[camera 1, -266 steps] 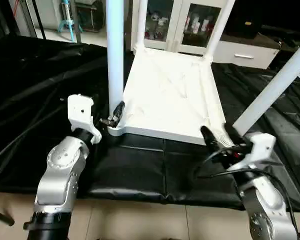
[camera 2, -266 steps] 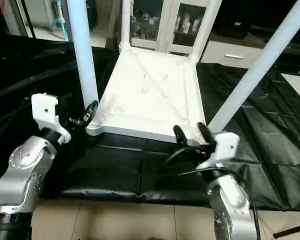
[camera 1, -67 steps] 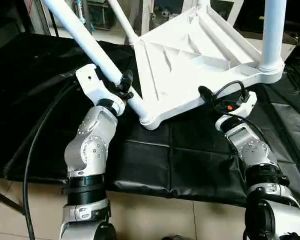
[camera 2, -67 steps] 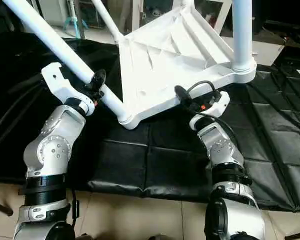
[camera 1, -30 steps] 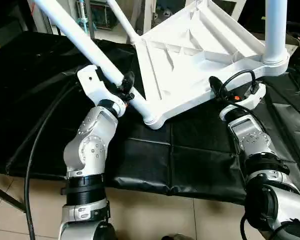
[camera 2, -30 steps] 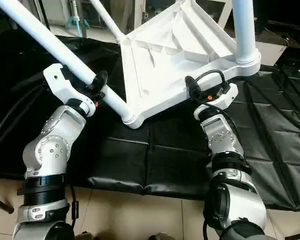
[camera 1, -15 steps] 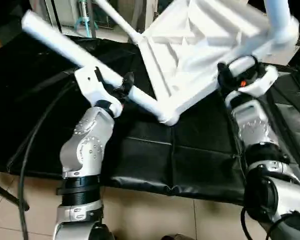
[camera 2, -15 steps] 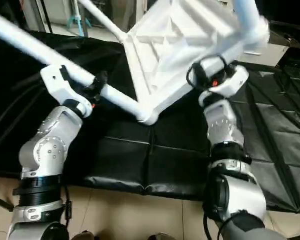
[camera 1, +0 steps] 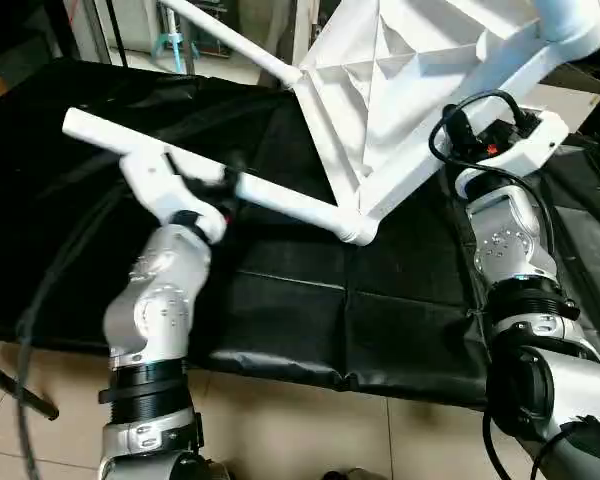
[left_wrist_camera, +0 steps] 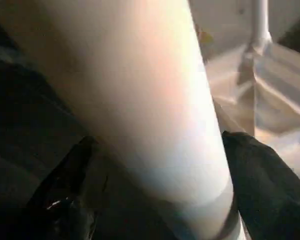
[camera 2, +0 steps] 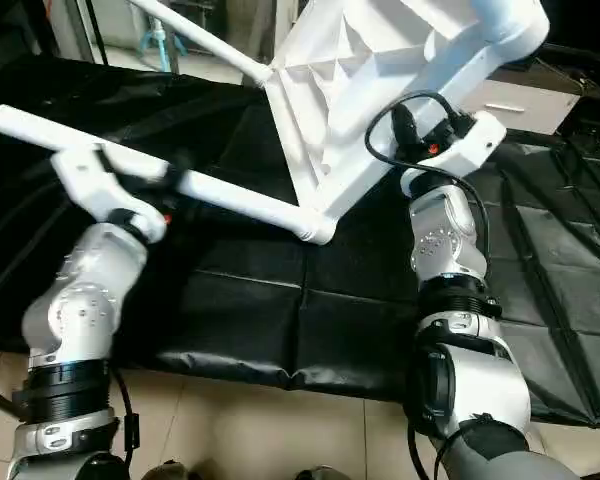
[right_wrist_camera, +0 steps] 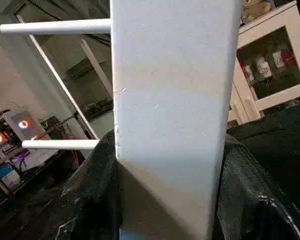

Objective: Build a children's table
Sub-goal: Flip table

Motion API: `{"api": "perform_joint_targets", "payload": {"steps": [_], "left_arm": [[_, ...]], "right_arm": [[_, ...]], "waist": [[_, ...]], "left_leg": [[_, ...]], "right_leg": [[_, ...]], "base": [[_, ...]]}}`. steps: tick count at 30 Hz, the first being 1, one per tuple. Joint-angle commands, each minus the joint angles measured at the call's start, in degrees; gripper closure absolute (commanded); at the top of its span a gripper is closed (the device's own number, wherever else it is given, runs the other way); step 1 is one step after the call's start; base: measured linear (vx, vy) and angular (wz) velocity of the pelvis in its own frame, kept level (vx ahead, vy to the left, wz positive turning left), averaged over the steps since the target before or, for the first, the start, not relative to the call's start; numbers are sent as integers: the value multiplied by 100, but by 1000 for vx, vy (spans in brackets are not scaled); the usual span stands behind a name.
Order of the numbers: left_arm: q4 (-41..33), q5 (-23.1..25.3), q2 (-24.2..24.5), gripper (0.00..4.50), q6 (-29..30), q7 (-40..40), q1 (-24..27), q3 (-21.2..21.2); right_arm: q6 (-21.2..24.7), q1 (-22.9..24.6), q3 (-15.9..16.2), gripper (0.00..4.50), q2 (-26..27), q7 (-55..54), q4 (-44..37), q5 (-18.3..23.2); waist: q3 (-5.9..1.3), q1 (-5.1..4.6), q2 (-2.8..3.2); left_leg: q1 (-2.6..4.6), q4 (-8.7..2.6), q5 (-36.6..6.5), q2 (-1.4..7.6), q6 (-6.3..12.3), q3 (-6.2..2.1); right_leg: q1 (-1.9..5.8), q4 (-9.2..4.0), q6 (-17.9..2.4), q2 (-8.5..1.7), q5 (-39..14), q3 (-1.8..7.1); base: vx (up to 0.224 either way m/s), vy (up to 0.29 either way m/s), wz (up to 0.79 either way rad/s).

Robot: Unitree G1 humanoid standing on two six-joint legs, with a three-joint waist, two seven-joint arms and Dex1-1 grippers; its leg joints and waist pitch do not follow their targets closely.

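Note:
The children's table (camera 1: 410,90) is tipped up on its side, its ribbed underside facing me and its legs fitted. Its near leg (camera 1: 290,205) runs almost level over the mat from the corner socket (camera 1: 358,232). My left gripper (camera 1: 230,187) is open around that leg (left_wrist_camera: 155,110), one black finger (left_wrist_camera: 65,200) standing on each side. My right gripper (camera 1: 460,125) is raised and shut on the tabletop's rim (right_wrist_camera: 170,100), which sits between its fingers (right_wrist_camera: 95,185). Another leg (camera 1: 230,45) points to the far left, and a third (camera 1: 570,20) rises at the top right.
A black mat (camera 1: 310,320) covers the work table under the children's table, with pale tiles (camera 1: 280,430) in front of it. A black cable (camera 1: 50,290) loops beside my left arm. A white cabinet (camera 2: 520,95) stands at the back right.
The tabletop has tipped up steeper and my right gripper has risen with its rim. The near leg has swung down toward level. My left gripper's fingers have spread around it.

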Motion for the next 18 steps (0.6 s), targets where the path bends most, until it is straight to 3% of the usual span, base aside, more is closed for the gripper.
{"api": "perform_joint_targets", "payload": {"steps": [1,9,14,18], "left_arm": [[177,114,317,80,-272,546,185,876],[335,287,969,80,-443,331,340,1012],[524,282,1267,80,-557,350,344,1152],[558,271,1370,80,-613,307,375,1111]], "right_arm": [[-603,-250,-462,253,-456,-113,-580,180],[-664,-289,-340,253,-807,-231,-576,-124],[-753,-375,-326,255,-1020,-255,-576,-301],[-841,-398,-289,259,-1083,-334,-662,-450]], "waist": [[-530,-10,-53],[-535,6,-23],[-563,69,-20],[-522,62,-37]], "left_leg": [[53,-334,1022,157,1144,30],[101,-328,1117,156,1060,37],[115,-294,1437,135,1091,43],[61,-319,1045,154,1005,52]], "right_leg": [[442,-232,-1465,-341,173,194],[416,-217,-1434,-307,264,187],[408,-163,-1435,-288,696,181],[421,-204,-1442,-324,240,180]], "base": [[0,0,0],[0,0,0],[0,0,0],[0,0,0]]}}
